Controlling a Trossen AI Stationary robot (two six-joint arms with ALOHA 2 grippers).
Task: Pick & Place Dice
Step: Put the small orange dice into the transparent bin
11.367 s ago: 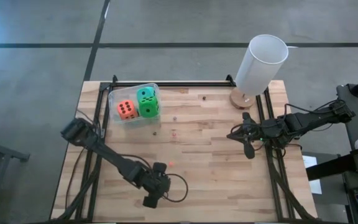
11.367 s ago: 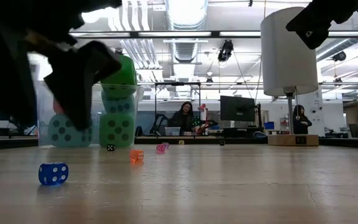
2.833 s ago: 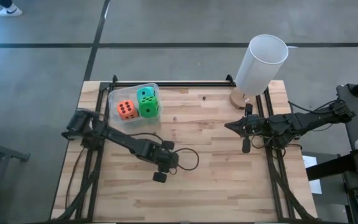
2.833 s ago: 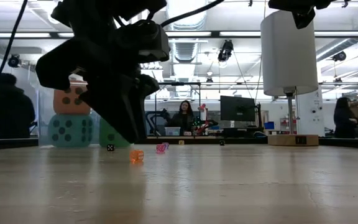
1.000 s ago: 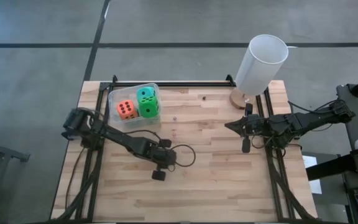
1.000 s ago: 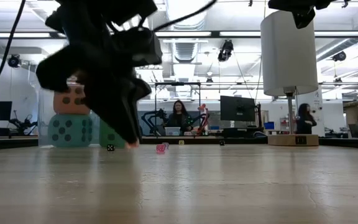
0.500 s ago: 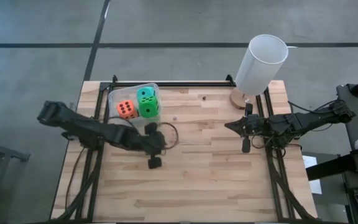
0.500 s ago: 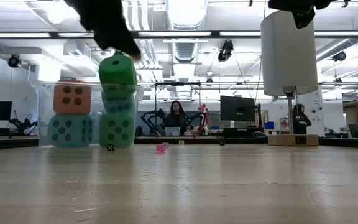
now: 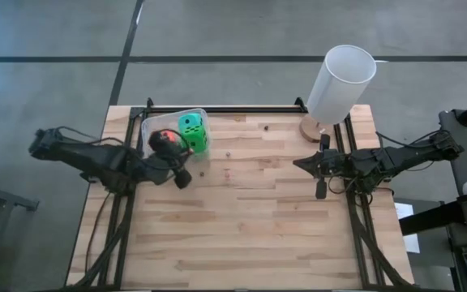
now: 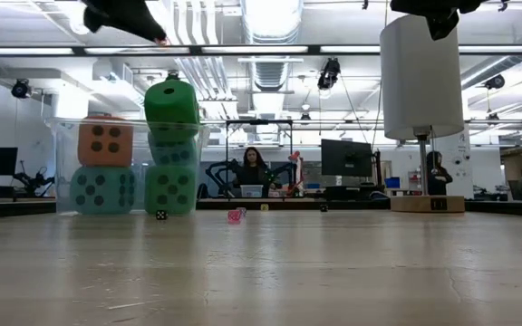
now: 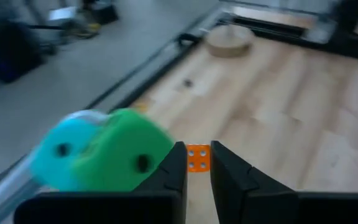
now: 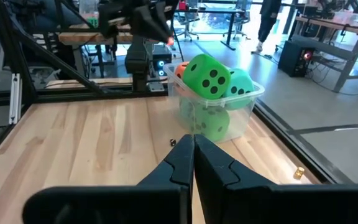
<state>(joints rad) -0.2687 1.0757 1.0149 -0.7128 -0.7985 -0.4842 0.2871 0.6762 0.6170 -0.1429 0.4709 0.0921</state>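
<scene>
A clear tub [image 9: 147,128] at the table's far left holds large foam dice stacked on each other: green [image 10: 172,101], orange [image 10: 105,140] and teal [image 10: 102,188]. My left gripper [image 11: 197,163] hangs high just beside the tub's near side [image 9: 186,169], shut on a small orange die [image 11: 197,157]. In the low view it is at the upper left [image 10: 159,38]. My right gripper [image 12: 191,142] waits shut and empty above the table's right side [image 9: 298,165]. My left gripper pinches the small orange die by two opposite faces [image 11: 189,158] between its two fingertips. The fingers slant downward, pointing toward the table's far right. The die is lifted well clear of the table, above the top of the stacked foam dice.
A tall white cylinder [image 9: 340,81] stands on a round wooden base [image 9: 314,128] at the far right. Tiny dice lie on the wood near the tub: a black one [image 10: 160,215], a pink one [image 10: 235,215]. The table's near half is bare wood [image 9: 250,243].
My left gripper has risen from the tabletop with the small orange die, swung toward the far left edge up to the tub, and rolled and tipped up from pointing steeply down to a shallow slant. The die is now lifted clear. The gripper has closed on it.
</scene>
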